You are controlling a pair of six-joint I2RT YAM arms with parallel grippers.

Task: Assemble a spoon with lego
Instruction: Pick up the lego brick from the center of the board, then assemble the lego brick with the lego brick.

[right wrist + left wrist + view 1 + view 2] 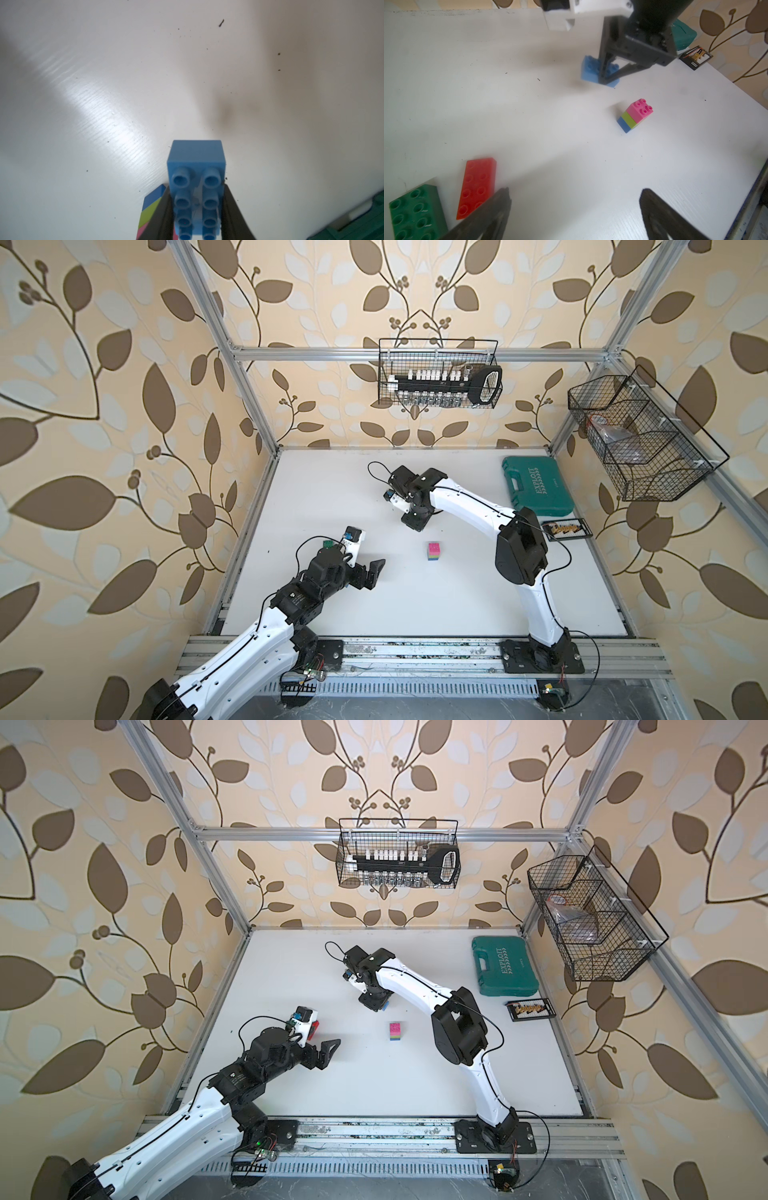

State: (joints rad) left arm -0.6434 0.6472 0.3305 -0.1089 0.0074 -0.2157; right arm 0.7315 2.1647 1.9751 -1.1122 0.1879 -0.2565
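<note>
My right gripper [196, 188] is shut on a light blue lego brick [196, 158] with studs, held low over the white table; the brick also shows in a top view [386, 1006] and in the left wrist view [588, 68]. A small stack of pink, lime and blue bricks [434, 551] [634, 115], the spoon's narrow stem, stands mid-table just in front of that gripper [415, 522]. My left gripper [576, 192] is open and empty, left of the stack. A red brick [477, 187] and a dark green brick [415, 212] lie flat beside its left finger.
A teal tool case [536, 485] lies at the back right of the table. In front of it sits a small black tray [567, 529] of parts. Wire baskets hang on the back wall [438, 373] and the right wall [636, 439].
</note>
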